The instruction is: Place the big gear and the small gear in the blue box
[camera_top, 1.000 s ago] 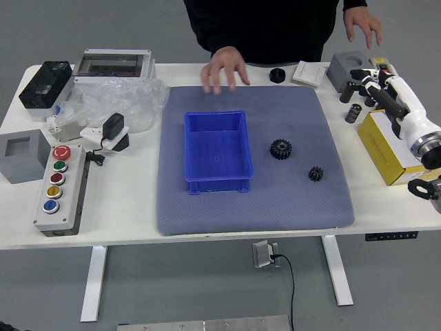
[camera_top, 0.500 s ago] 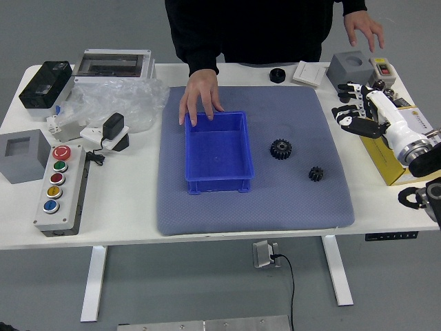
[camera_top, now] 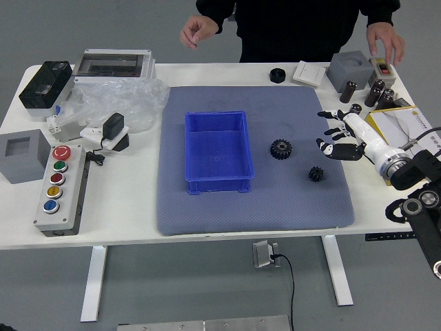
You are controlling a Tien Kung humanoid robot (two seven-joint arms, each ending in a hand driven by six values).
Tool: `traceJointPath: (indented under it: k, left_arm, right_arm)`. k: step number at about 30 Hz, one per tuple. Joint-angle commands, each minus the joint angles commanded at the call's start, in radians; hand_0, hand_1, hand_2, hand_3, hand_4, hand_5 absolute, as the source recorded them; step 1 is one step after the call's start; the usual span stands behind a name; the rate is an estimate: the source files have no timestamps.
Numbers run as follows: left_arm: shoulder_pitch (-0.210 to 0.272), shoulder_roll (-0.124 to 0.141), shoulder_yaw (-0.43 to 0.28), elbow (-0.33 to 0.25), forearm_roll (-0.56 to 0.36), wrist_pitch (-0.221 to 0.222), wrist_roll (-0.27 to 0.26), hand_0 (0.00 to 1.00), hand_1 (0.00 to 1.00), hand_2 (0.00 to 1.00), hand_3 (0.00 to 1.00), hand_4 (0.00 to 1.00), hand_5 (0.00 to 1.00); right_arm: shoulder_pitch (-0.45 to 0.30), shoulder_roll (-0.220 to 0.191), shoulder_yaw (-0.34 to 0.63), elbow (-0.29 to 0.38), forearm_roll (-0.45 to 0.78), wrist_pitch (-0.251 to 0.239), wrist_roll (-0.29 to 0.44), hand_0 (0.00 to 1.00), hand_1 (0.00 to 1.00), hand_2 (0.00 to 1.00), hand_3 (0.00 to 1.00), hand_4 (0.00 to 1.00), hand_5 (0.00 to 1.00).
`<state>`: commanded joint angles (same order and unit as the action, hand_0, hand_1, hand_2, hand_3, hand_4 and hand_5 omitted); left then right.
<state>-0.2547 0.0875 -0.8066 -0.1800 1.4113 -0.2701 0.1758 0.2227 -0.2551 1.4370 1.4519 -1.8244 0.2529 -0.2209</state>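
Note:
My right hand [camera_top: 333, 133] hovers over the right edge of the grey-blue mat, its fingers spread with nothing held. Left of it and slightly lower lies the big black gear [camera_top: 280, 149] on the mat. The small black gear [camera_top: 315, 174] lies below my fingers, nearer the table's front edge. The blue box [camera_top: 219, 153] stands on the mat left of both gears, with nothing inside it. My left arm is out of view.
At the far side a person's hand [camera_top: 200, 29] is raised; the other hand [camera_top: 386, 41] is by a small grey device. A yellow box [camera_top: 388, 127] and dark cylinders [camera_top: 348, 92] are at right. The button panel [camera_top: 63, 189] stands left.
My right hand has moved left and toward the near side, over the mat's edge. The person's hand has left the blue box's rim and lifted back; the other has lowered to the grey device.

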Motion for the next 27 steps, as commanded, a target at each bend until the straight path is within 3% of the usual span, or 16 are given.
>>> traceJointPath:
  k: [14,27]
  left_arm:
    - [0.002,0.001,-0.003,0.000,-0.002,0.000,0.001,0.891,0.871,0.871,0.850,0.838,0.548]
    - [0.001,0.000,-0.002,0.000,-0.006,-0.001,0.000,0.891,0.871,0.869,0.851,0.837,0.549]
  right_arm:
    - [0.014,-0.042,-0.123,0.048,-0.230,0.089,-0.079,0.878,0.887,0.918,0.869,0.643,0.063]
    - [0.031,-0.063,-0.237,0.035,-0.381,0.126,-0.112,0.880,0.868,0.877,0.875,0.651,0.101]
